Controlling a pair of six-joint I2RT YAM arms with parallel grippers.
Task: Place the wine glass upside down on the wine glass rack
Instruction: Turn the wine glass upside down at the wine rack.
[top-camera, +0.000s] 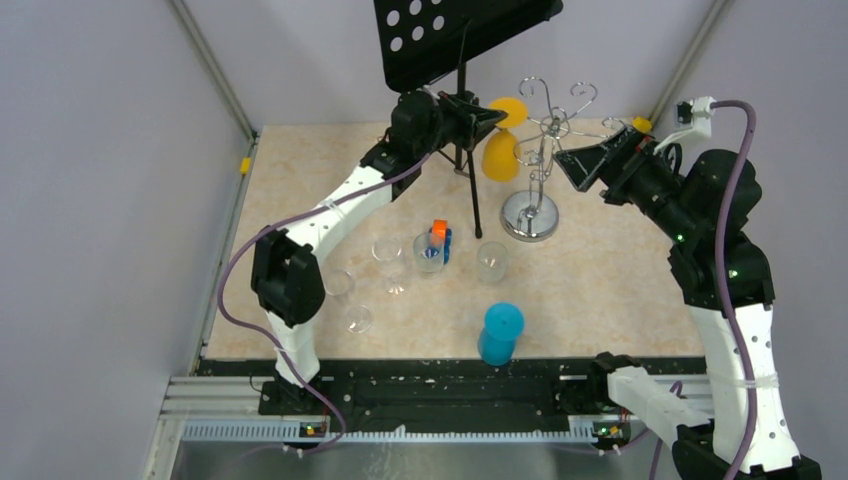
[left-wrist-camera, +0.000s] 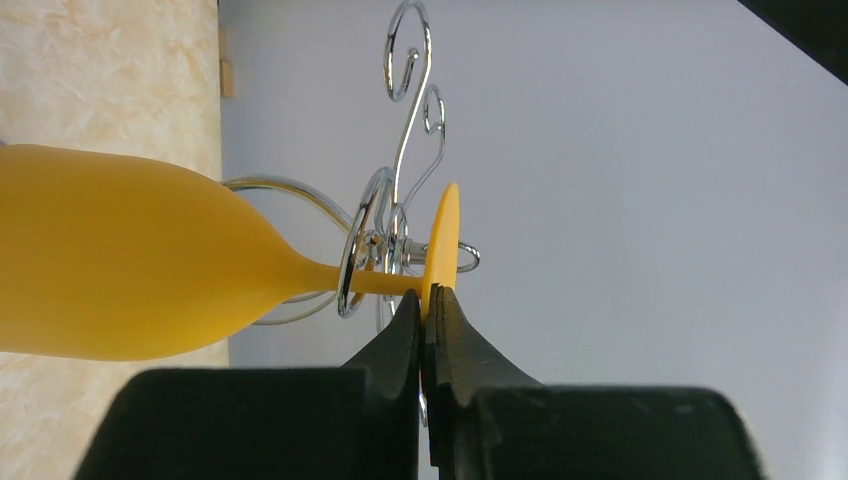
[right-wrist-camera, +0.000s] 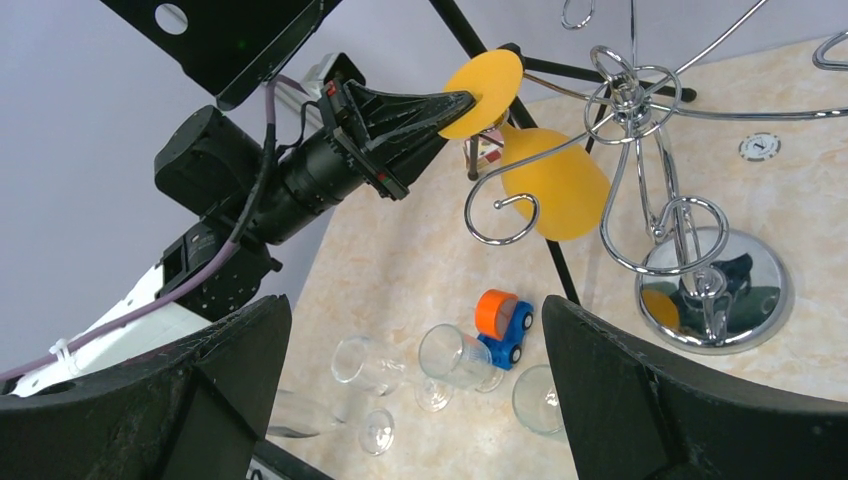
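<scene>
The yellow wine glass (top-camera: 500, 152) hangs upside down and tilted beside the top of the chrome wine glass rack (top-camera: 531, 214). My left gripper (top-camera: 495, 118) is shut on the rim of its round foot (left-wrist-camera: 443, 235). In the left wrist view the stem crosses a curled chrome loop (left-wrist-camera: 355, 255) of the rack, with the bowl (left-wrist-camera: 120, 265) to the left. The right wrist view shows the wine glass (right-wrist-camera: 555, 185) behind a hook arm (right-wrist-camera: 500, 215). My right gripper (top-camera: 575, 165) is open and holds nothing, just right of the rack's hooks.
A black music stand (top-camera: 455, 30) on a tripod pole (top-camera: 470, 190) rises behind the left gripper. Several clear glasses (top-camera: 390, 260) and a blue toy car (top-camera: 438, 240) lie mid-table. A blue cup (top-camera: 500, 335) stands near the front edge.
</scene>
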